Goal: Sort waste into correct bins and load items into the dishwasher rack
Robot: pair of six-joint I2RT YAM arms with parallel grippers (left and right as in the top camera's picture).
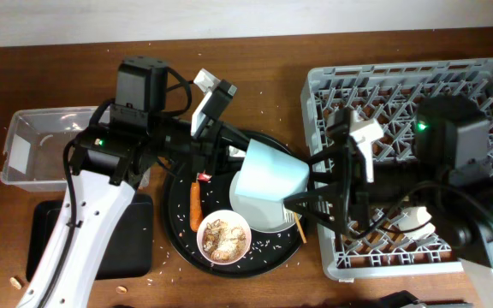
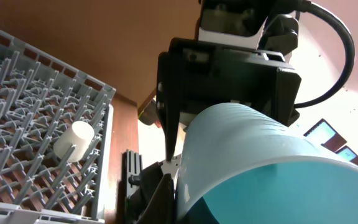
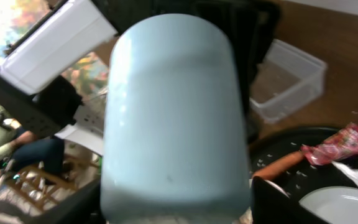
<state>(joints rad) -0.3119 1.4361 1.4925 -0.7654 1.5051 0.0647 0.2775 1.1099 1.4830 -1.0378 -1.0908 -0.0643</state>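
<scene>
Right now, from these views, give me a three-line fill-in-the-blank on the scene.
1. The pale blue cylindrical cup hangs over the round ___ tray.
2. The small white cup sits inside the grey pegged plastic ___.
3. The thin orange carrot-like stick lies beside the white ___ of brownish scraps.
Missing: black; rack; bowl.

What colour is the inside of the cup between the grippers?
Teal blue inside the cup; the left wrist view shows it best.
</scene>
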